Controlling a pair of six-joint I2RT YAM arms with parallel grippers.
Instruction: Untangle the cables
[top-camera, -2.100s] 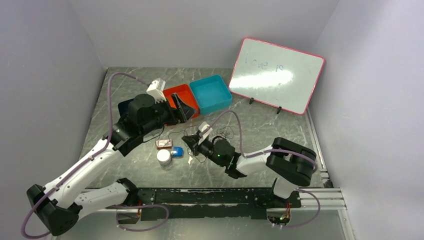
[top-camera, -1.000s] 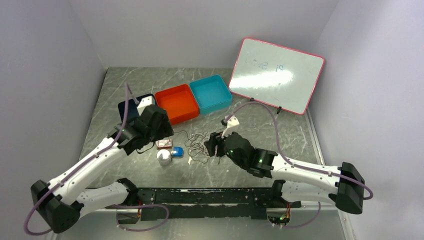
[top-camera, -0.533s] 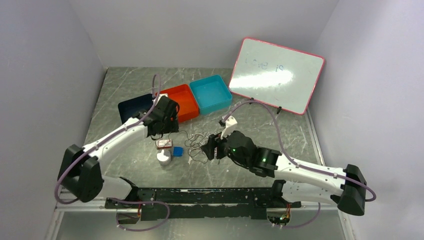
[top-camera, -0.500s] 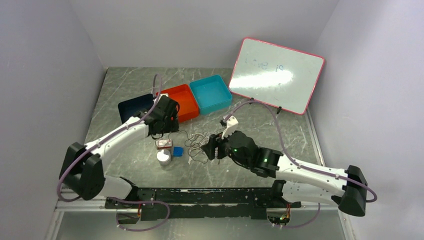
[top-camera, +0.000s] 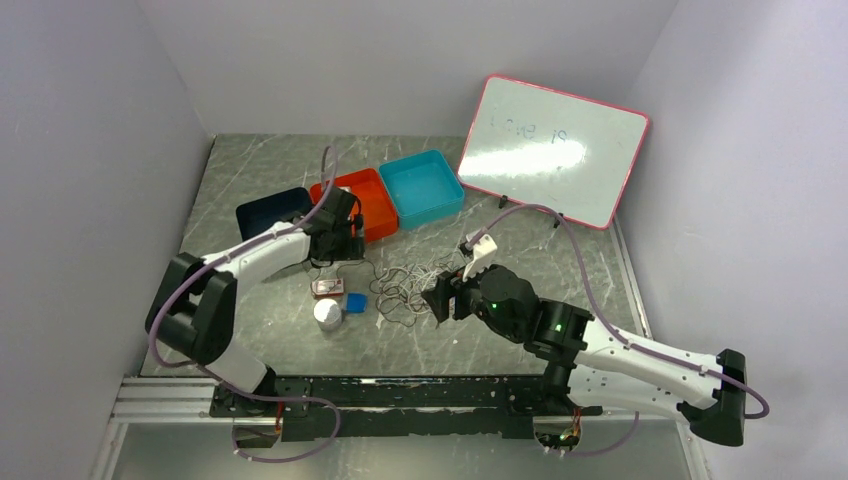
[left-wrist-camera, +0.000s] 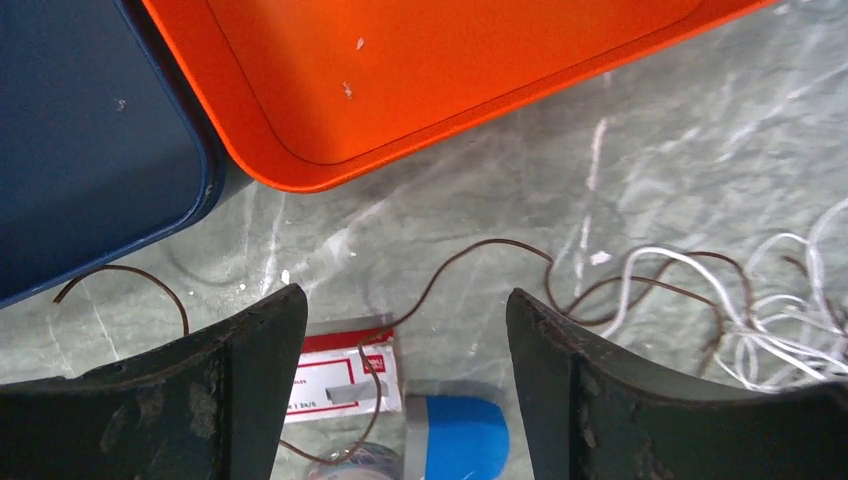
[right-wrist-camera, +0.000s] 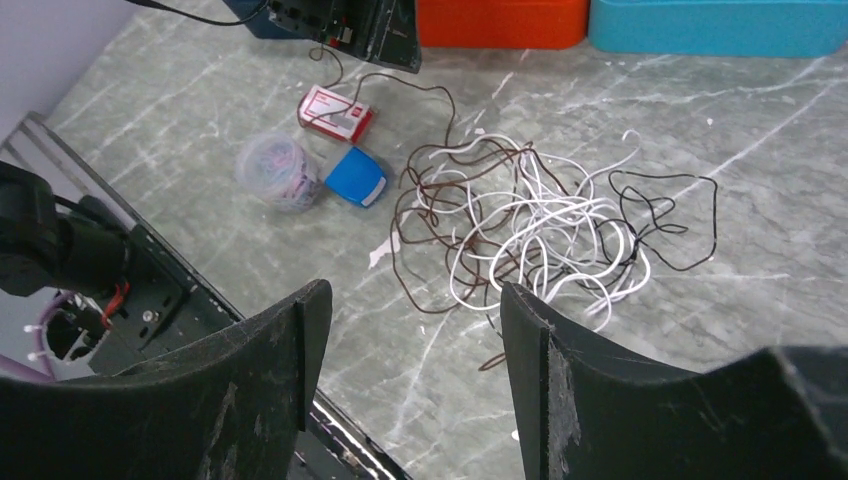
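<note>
The cables (top-camera: 404, 285) lie in one loose tangle on the grey marble table, as white (right-wrist-camera: 560, 232), brown (right-wrist-camera: 428, 200) and black (right-wrist-camera: 668, 208) strands. My left gripper (top-camera: 343, 247) hovers open just left of the tangle, in front of the orange tray. A single brown strand (left-wrist-camera: 470, 250) runs across the table below its open jaws (left-wrist-camera: 405, 310), and white loops (left-wrist-camera: 770, 320) lie to the right. My right gripper (top-camera: 446, 298) stands open at the tangle's near right side. Its jaws (right-wrist-camera: 412, 310) hold nothing, with the pile lying beyond them.
A red-and-white box (top-camera: 327, 287), a blue item (top-camera: 356, 303) and a round jar (top-camera: 327, 314) sit left of the tangle. Dark blue (top-camera: 268, 210), orange (top-camera: 368, 196) and teal (top-camera: 422, 186) trays line the back. A whiteboard (top-camera: 555, 150) leans at the back right.
My left arm has lowered its gripper in front of the orange tray near the brown strand. My right gripper has drawn back slightly to the right of the tangle.
</note>
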